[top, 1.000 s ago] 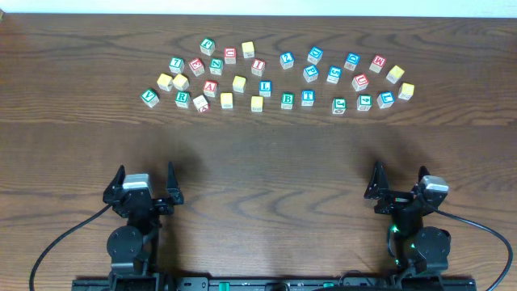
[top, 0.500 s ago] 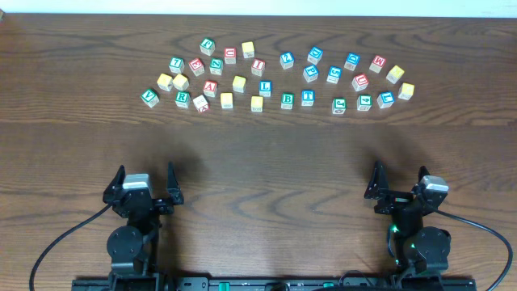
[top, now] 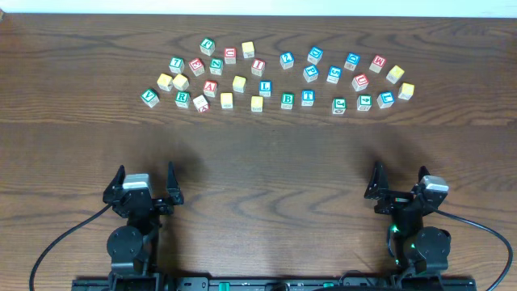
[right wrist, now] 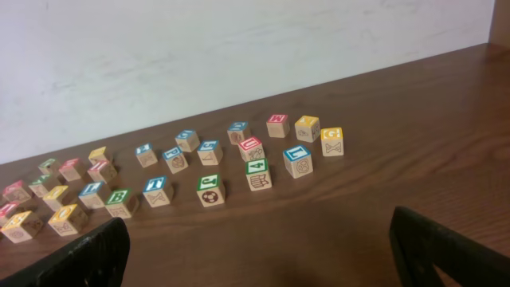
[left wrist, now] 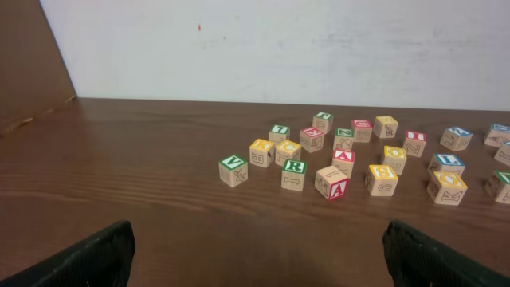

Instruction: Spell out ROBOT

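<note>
Small wooden letter cubes lie scattered in a band across the far half of the table. The green-framed R (top: pixel 182 99) (left wrist: pixel 293 173) is near the left end of the front row. Further right in that row, the green-framed B (top: pixel 287 100) (right wrist: pixel 120 201) and blue-framed T (top: pixel 307 97) (right wrist: pixel 156 190) sit side by side. Yellow-faced cubes (top: pixel 239 83) (top: pixel 226 100) lie between them; their letters are unreadable. My left gripper (top: pixel 146 174) (left wrist: pixel 259 255) and right gripper (top: pixel 401 174) (right wrist: pixel 259 247) rest open and empty near the front edge, far from the cubes.
A blue L cube (top: pixel 265 88) and a red A cube (top: pixel 210 88) lie among the others. More cubes spread right to a yellow one (top: pixel 406 90). A white wall (left wrist: pixel 279 48) runs behind the table. Bare wood (top: pixel 266 162) separates grippers and cubes.
</note>
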Robot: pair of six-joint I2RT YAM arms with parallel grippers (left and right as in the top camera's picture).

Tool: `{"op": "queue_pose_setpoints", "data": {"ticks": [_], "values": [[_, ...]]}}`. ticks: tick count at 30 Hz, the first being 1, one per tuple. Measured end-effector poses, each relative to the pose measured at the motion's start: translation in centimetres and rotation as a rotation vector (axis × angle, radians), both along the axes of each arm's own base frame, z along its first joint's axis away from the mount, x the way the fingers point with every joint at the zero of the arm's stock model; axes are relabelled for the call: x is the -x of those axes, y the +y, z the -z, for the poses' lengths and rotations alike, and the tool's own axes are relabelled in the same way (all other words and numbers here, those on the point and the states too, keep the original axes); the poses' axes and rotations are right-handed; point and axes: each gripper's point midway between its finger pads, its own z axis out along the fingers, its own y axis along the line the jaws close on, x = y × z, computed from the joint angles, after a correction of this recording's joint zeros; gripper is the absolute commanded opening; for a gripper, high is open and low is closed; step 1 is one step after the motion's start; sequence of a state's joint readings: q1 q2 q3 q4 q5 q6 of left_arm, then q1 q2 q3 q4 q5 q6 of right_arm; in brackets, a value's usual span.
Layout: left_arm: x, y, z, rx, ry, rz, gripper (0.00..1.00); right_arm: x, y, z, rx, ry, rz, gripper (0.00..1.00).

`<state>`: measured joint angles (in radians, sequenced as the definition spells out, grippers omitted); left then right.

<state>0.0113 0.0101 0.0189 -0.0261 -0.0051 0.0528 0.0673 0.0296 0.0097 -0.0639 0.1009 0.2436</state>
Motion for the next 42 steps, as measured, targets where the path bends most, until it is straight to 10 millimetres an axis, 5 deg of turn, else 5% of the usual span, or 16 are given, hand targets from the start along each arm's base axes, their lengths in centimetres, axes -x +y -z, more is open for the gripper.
{"op": "queue_pose_setpoints", "data": {"ticks": [42], "values": [[0.12,0.02,0.12,0.001,0.028,-0.002,0.98,0.0,-0.01,-0.01,0.0,0.0,0.0,0.99]]}}
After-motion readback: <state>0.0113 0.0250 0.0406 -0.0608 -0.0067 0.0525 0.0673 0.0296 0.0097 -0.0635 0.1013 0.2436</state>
